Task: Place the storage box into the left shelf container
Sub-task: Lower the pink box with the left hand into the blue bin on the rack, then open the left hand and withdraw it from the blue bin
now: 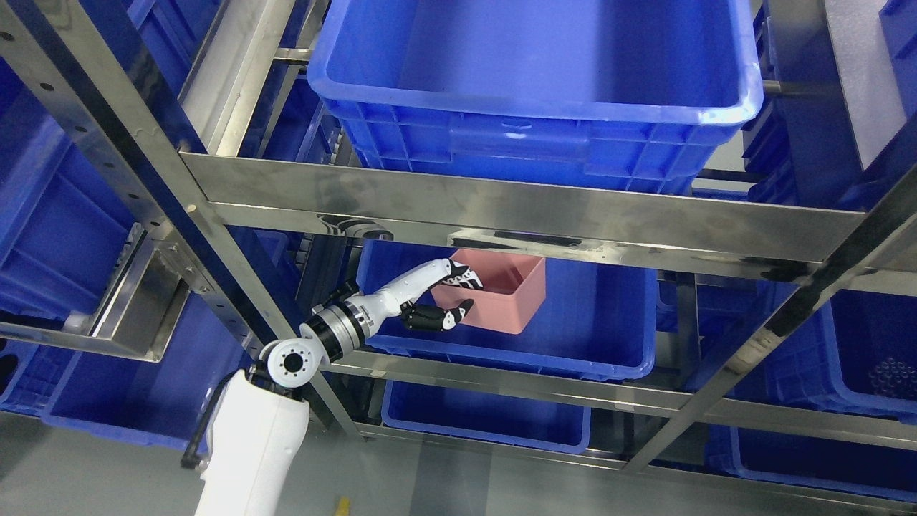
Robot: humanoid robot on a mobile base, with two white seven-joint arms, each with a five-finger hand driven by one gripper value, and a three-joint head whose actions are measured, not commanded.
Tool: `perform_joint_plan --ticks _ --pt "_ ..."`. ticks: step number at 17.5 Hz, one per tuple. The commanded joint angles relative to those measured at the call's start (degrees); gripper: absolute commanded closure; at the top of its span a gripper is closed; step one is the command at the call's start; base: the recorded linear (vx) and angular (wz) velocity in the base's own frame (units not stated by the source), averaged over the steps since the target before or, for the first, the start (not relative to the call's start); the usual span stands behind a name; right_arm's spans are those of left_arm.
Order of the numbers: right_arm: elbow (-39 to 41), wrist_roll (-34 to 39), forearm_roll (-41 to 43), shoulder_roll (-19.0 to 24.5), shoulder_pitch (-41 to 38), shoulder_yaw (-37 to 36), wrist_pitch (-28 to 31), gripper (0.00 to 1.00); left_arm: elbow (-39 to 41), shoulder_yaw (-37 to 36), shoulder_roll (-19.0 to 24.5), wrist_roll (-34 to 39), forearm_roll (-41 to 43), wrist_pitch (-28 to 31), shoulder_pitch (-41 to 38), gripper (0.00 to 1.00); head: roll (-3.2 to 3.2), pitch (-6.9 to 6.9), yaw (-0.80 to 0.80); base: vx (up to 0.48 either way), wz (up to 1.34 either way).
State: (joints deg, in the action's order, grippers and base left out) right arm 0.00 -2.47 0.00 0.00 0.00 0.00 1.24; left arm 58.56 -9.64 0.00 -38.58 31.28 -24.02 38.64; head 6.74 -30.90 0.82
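The left hand (438, 295) gripped the pink storage box (501, 295) by its near wall, holding it tilted above the blue container (616, 337) on the steel shelf's (501, 204) middle level

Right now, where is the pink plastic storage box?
In the head view, the pink plastic storage box sits mid-frame, gripped by the left hand inside the blue plastic crate on the middle steel shelf.
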Motion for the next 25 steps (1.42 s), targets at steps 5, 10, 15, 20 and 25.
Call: perform_joint_plan --ticks 5,10,15,20,25 --pt "1.00 0.01 -0.09 -1.00 -0.52 -0.27 -0.01 0.00 -15.50 -2.40 1.00 5.79 9.59 -1.72 4.43 0.62 0.00 0.00 0.00 -0.003 0.01" --pt "1.00 0.01 -0.09 -1.00 -0.52 -0.27 -0.01 0.00 -10.07 -2.49 1.00 10.80 -3.70 -1.82 4.43 0.18 0.00 0.00 0.00 0.000 0.00" --pt "1.00 0.01 -0.09 -1.00 -0.52 -0.27 -0.01 0.00 2.84 -2.76 1.00 29.76 -31.78 3.45 -0.03 0.06 0.00 0.01 0.00 0.000 0.00" --pt "1.00 0.01 -0.09 -1.00 -0.52 -0.18 -0.01 0.00 23.85 -2.67 1.00 36.21 -37.87 11.10 -16.37 0.01 0.00 0.01 0.00 0.000 0.00" --pt "1.00 0.01 -0.09 -1.00 -0.52 -0.27 -0.01 0.00 33.02 -1.71 1.00 36.12 -37.78 8.92 -27.11 0.00 0.00 0.01 0.00 0.000 0.00"
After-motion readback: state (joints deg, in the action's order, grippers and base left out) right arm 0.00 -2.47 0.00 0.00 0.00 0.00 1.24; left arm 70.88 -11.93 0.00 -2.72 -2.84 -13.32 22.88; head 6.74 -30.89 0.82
